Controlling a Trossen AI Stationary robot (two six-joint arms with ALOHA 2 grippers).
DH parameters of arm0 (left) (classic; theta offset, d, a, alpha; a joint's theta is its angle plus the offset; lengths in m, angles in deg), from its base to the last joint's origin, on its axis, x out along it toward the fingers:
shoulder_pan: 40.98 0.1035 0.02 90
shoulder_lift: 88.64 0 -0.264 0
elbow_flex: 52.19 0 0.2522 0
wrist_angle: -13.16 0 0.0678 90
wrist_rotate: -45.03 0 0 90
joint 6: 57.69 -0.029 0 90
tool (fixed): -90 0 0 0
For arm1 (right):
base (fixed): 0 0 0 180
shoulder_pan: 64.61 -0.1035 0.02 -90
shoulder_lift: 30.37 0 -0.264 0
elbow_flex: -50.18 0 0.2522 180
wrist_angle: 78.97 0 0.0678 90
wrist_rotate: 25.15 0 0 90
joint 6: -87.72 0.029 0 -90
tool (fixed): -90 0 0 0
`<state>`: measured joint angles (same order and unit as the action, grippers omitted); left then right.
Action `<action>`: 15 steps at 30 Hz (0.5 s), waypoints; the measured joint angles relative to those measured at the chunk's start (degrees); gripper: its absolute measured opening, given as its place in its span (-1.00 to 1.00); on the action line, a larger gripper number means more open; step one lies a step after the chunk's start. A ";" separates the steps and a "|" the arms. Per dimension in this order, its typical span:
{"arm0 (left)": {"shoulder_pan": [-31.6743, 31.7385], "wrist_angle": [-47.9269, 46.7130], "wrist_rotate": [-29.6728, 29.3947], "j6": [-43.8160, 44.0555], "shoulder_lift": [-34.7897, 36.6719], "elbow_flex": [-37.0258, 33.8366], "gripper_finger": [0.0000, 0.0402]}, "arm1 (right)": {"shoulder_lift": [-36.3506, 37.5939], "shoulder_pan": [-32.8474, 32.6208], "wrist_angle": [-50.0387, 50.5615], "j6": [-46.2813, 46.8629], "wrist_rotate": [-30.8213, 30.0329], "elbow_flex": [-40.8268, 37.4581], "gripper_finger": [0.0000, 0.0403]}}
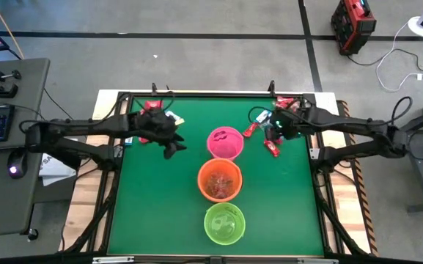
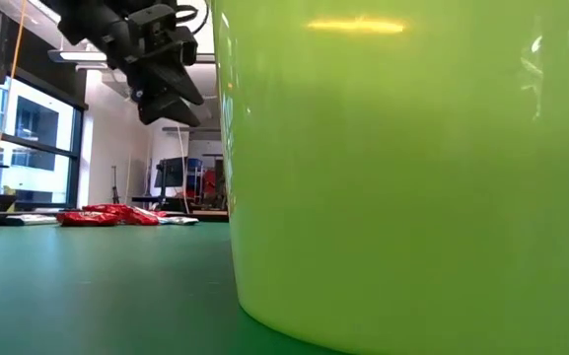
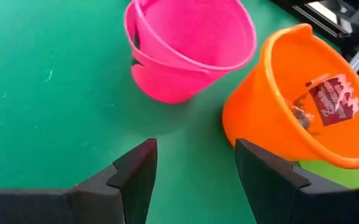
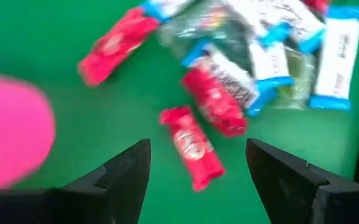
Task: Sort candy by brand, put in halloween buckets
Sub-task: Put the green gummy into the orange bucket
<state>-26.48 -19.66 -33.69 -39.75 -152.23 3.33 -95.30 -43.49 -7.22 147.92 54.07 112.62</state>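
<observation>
Three halloween buckets stand in a row down the middle of the green table: pink [image 1: 224, 142] farthest, orange [image 1: 219, 180] in the middle, lime green [image 1: 224, 222] nearest. The orange bucket [image 3: 291, 106] has candy [image 3: 335, 102] in it. My left gripper [image 3: 195, 155] hangs open and empty above the mat, left of the pink bucket [image 3: 191, 43]. My right gripper [image 4: 198, 155] is open, pointing down over a loose red candy [image 4: 191, 146] lying flat on the mat, right of the pink bucket. More red and blue-and-white candy [image 4: 260, 56] lies heaped just beyond it.
A second heap of candy [image 1: 152, 110] lies at the table's far left corner, also seen in the low view [image 2: 116, 215]. One red candy lies between the pink bucket and the right heap. The table has a raised black frame [image 1: 116, 147].
</observation>
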 joint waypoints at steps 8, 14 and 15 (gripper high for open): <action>0.18 1.20 -0.02 -3.93 -0.18 -0.65 0.03 | -5.21 14.61 -1.78 -2.12 -7.15 -4.86 0.27; 0.17 -1.35 0.22 -3.77 -0.14 -0.65 0.03 | -11.59 21.72 -3.54 -12.64 -5.01 -5.87 0.27; 0.17 -2.00 0.21 -3.21 -0.14 -0.64 0.03 | -12.43 22.54 -3.56 -13.98 -4.53 -5.89 0.27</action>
<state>-26.31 -21.65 -33.48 -42.96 -152.37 2.69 -107.73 -20.95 -10.78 133.94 49.54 106.73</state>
